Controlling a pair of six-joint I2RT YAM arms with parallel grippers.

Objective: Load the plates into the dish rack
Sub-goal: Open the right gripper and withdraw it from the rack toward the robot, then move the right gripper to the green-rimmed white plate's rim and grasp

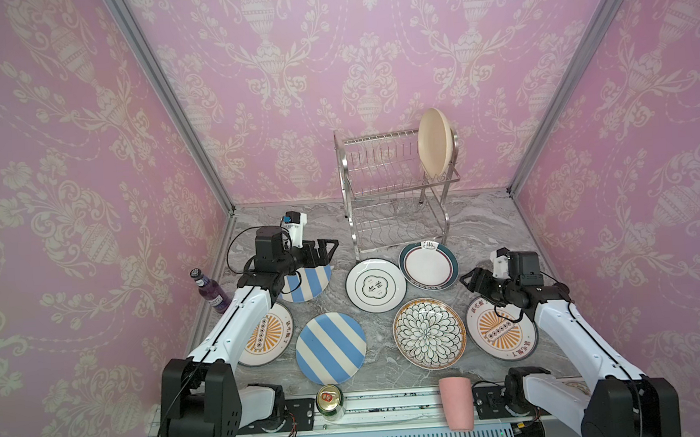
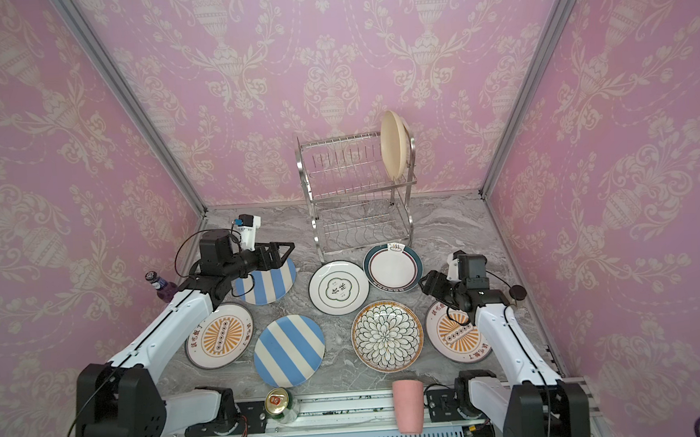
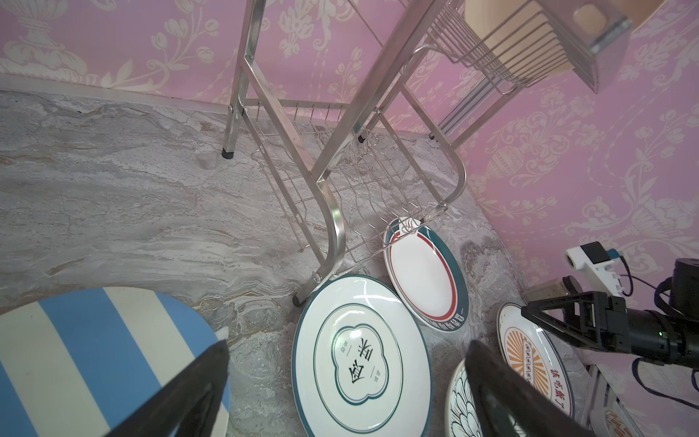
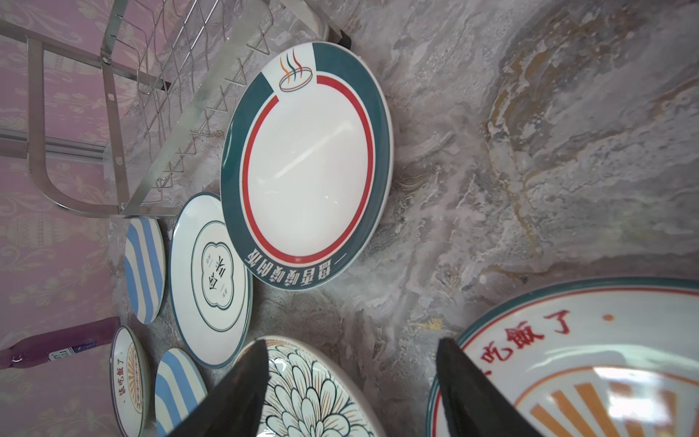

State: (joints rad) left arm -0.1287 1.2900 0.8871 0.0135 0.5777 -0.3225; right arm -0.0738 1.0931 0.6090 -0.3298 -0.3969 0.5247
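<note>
The steel dish rack (image 1: 396, 191) (image 2: 357, 194) stands at the back, with a cream plate (image 1: 435, 143) upright at the right end of its top tier. Flat on the table lie two blue-striped plates (image 1: 309, 288) (image 1: 330, 347), two orange-sunburst plates (image 1: 264, 337) (image 1: 499, 331), a cloud-outline plate (image 1: 375, 284) (image 3: 363, 355), a teal-rimmed plate (image 1: 428, 266) (image 4: 306, 166) and a petal plate (image 1: 429, 331) (image 4: 314, 393). My left gripper (image 1: 330, 252) (image 3: 348, 342) hovers open above the far striped plate's edge. My right gripper (image 1: 466, 281) (image 4: 351, 342) hovers open and empty between the petal plate and the right sunburst plate.
A purple bottle (image 1: 209, 292) stands at the left wall. A drink can (image 1: 329, 400) and a pink cup (image 1: 456, 402) sit on the front rail. Pink walls close in the back and both sides. The teal-rimmed plate's far edge lies under the rack's lower shelf.
</note>
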